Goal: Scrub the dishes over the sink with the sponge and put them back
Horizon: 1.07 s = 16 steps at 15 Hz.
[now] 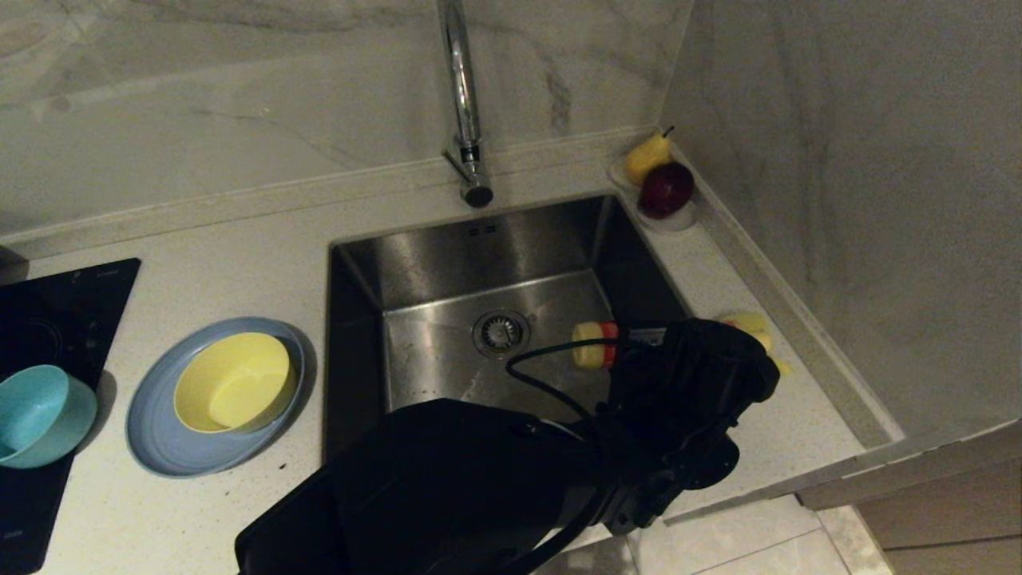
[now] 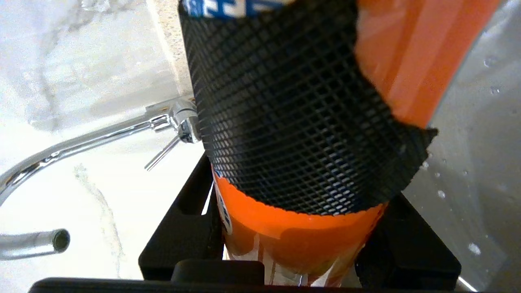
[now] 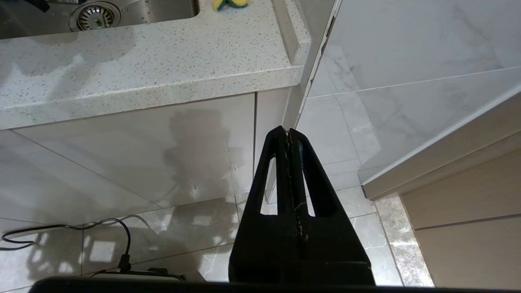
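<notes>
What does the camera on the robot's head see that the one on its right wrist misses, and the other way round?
Only the head view shows the stacked yellow bowl and blue plate, the teal bowl, the tap, and the left gripper holding an orange bottle over the basin.
Only the right wrist view shows the shut right gripper hanging by the cabinet front, above the floor.
Both show the sink drain and the sponge.

A home kitchen: a speckled pale stone counter (image 1: 239,231) holds an inset stainless-steel sink (image 1: 447,351) with a tall chrome tap (image 1: 463,96) and a black induction hob (image 1: 48,319) beside it. Marble-look wall tiles (image 1: 239,80) rise behind. A small white dish (image 1: 679,217) with a pear (image 1: 645,156) and a red apple (image 1: 666,188) sits in the corner.
</notes>
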{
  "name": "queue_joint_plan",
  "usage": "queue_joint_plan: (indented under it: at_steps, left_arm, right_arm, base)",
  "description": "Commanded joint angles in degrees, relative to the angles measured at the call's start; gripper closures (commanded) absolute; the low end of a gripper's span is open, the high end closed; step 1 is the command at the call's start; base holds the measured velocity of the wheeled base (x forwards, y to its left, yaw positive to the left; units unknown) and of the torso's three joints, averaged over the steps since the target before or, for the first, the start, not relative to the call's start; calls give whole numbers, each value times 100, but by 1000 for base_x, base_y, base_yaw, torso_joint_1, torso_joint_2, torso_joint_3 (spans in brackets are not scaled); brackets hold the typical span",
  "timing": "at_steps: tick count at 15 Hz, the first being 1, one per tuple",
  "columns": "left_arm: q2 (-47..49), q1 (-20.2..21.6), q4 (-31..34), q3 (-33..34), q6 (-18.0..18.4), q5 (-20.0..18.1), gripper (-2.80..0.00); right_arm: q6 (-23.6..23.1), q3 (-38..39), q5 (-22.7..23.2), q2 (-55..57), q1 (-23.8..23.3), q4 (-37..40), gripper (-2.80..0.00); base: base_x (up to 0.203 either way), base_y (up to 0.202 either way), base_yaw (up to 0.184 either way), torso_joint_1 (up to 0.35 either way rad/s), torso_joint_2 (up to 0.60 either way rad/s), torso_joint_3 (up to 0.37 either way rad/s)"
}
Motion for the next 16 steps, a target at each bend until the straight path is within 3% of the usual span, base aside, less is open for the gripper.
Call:
queue_joint_plan:
  at_steps: [1, 4, 10, 15, 16]
  left_arm:
    - [4, -7, -20, -2, 23, 45, 0]
    - [13, -7, -99, 7, -47, 45, 0]
    - [-204, 0, -858, 7, -416, 25, 0]
    - [-784, -7, -1210, 7, -663, -453, 0]
    - [-931, -7, -1262, 7, -849, -532, 0]
  right_arm:
    - [-5, 0, 2, -11, 1, 2, 0]
    - [-5, 0, 2, -11, 1, 2, 0]
    - [-5, 0, 2, -11, 1, 2, 0]
    - [-5, 0, 2, -11, 1, 2, 0]
    - [-5, 0, 2, -11, 1, 2, 0]
  base:
    - [0, 0, 0, 0, 0, 0]
    - [0, 0, 0, 0, 0, 0]
    - [0, 0, 0, 0, 0, 0]
    - [0, 0, 0, 0, 0, 0]
    - [0, 0, 0, 0, 0, 0]
